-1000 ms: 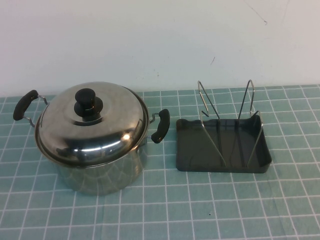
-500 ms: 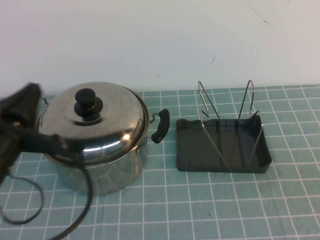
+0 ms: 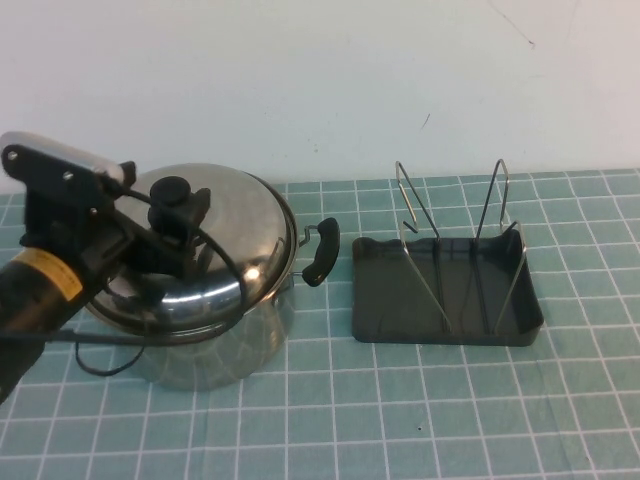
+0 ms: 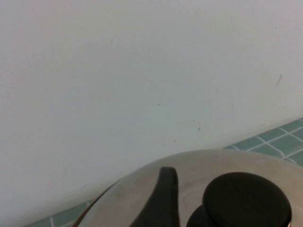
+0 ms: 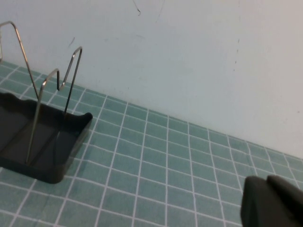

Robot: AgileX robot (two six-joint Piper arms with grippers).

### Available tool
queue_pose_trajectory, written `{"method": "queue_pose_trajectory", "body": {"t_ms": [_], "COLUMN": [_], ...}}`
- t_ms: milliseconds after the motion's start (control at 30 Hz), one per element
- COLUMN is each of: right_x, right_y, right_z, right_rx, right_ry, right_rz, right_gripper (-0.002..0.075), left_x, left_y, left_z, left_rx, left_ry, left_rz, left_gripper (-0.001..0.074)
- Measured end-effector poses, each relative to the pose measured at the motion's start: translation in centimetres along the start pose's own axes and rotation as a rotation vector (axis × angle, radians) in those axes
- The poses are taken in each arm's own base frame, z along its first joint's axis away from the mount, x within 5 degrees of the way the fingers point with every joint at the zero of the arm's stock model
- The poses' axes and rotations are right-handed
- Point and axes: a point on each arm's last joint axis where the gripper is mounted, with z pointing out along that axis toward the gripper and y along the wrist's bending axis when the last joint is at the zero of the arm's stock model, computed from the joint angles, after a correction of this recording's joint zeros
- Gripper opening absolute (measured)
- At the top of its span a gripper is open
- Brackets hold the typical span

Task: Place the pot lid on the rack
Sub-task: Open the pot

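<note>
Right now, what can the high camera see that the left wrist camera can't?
Only the high view shows the rack, the steel pot with its black side handle, and the left arm itself, its left pincer beside the knob. Only the left wrist view shows one dark fingertip close up, next to the knob. Both show the shiny pot lid sitting on the pot, its black knob, the green tiled table and the white wall. The right pincer appears only in its own wrist view, away from the rack.

Left end effector [image 3: 170, 240] reaches in from the left; right end effector [image 5: 274, 203] parked.
</note>
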Motion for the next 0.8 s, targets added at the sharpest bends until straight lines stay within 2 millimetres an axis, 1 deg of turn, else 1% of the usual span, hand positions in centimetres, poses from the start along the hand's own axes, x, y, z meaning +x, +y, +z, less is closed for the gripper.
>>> {"method": "queue_pose_trajectory", "body": {"t_ms": [100, 200, 300, 367, 400, 433, 633, 700, 800], "right_x": [0.0, 0.0, 0.0, 0.0, 0.0, 0.0, -0.3, -1.0, -3.1], "right_y": [0.0, 0.0, 0.0, 0.0, 0.0, 0.0, 0.0, 0.0, 0.1], "right_z": [0.0, 0.0, 0.0, 0.0, 0.0, 0.0, -0.1, -0.5, -1.6], "right_rx": [-0.001, -0.002, -0.003, -0.003, -0.003, -0.003, -0.01, -0.026, -0.086], "right_ry": [0.0, -0.001, -0.001, -0.001, -0.001, -0.001, -0.014, -0.041, -0.121], "right_rz": [0.002, 0.005, 0.005, 0.006, 0.006, 0.004, 0.013, 0.018, 0.038], "right_gripper": [-0.0001, -0.0001, -0.0001, -0.0001, -0.0001, -0.0001, -0.0001, -0.0001, -0.0001], "left_x": [0.3, 0.7, 1.0, 0.9, 0.9, 0.9, 0.5, -0.5, -3.1], "left_y": [0.3, 0.7, 0.9, 0.8, 0.8, 0.8, 0.7, 0.5, 0.0], "left_z": [1.2, 1.8, 2.0, 2.1, 2.1, 2.1, 2.1, 1.8, 0.8], "left_rx": [0.004, -0.022, -0.033, -0.028, -0.027, -0.027, -0.015, -0.002, 0.027], "left_ry": [0.036, 0.062, 0.081, 0.075, 0.075, 0.075, 0.032, -0.031, -0.178], "left_rz": [-0.01, -0.039, -0.028, -0.009, -0.005, -0.003, -0.002, 0.004, -0.002], "left_gripper": [0.0659, 0.0615, 0.0496, 0.0365, 0.0317, 0.033, 0.0328, 0.0328, 0.0328]}}
